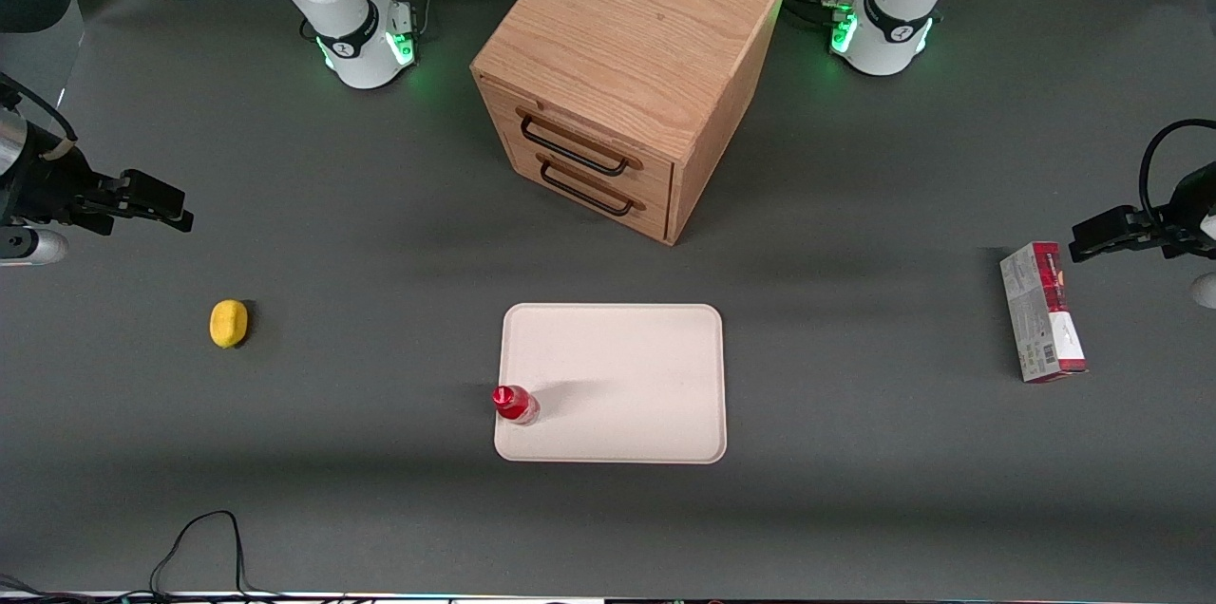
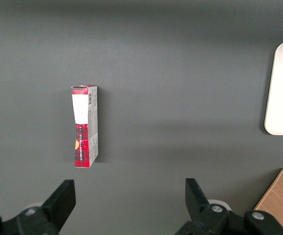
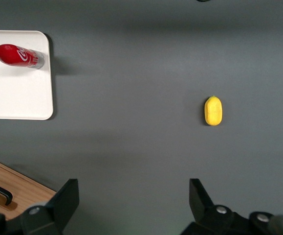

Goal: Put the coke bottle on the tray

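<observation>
Bottle upright on tray, at its edge toward the working arm
Gripper raised above bare table, fingers spread, holding nothing, well apart from bottle

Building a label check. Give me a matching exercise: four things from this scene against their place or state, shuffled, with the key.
Things:
1. coke bottle
2. gripper
3. lemon
4. carton

Places or states:
A. lying flat toward the parked arm's end of the table
B. jaws open, holding nothing, above the table at the working arm's end
C. upright on the tray, at its edge
D. on the bare table, nearer the working arm's end than the tray

Pairs: 1-C, 2-B, 3-D, 4-A
</observation>
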